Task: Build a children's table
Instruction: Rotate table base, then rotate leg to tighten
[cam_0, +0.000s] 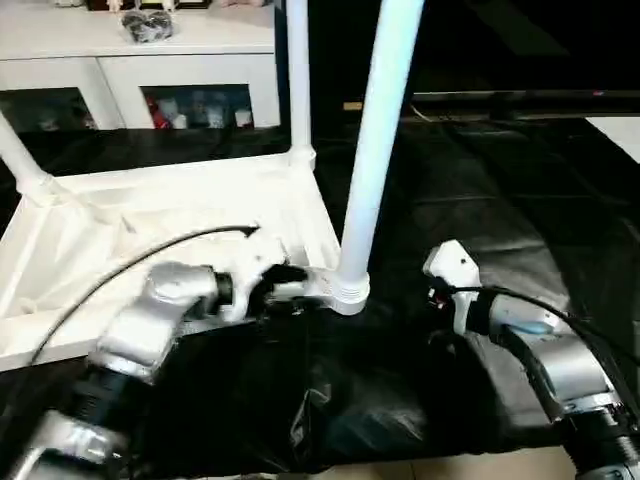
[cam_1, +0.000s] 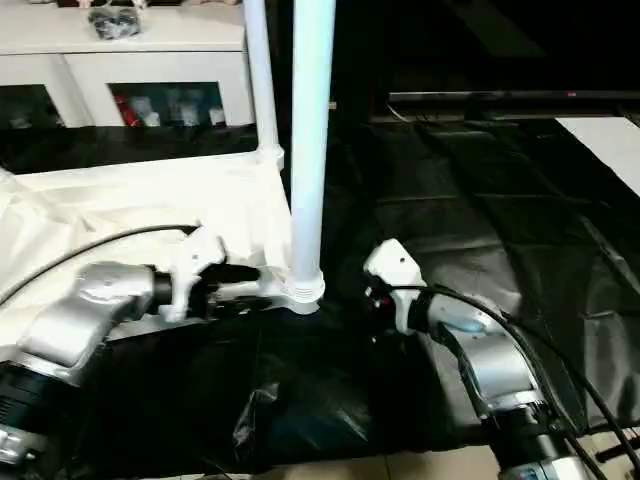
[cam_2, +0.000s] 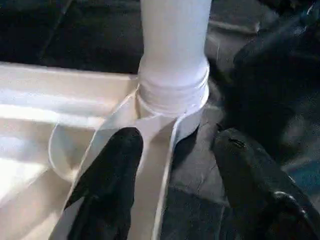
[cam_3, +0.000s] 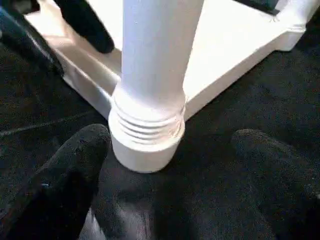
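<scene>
Big table draped in crinkly black cloth (cam_0: 480, 200), shiny and wrinkled all over. Sitting directly on it, upside down: white plastic tabletop (cam_0: 150, 215), ribbed underside up, taking up the left half and stopping well short of the near edge. Legs (cam_0: 375, 150) standing upright in the corner sockets, nearest one around mid-table. Right half just bare black cloth out to the far edge.

Head eyes look down; wrist cameras closely flank, seemingly, one leg (cam_3: 155, 75).
</scene>
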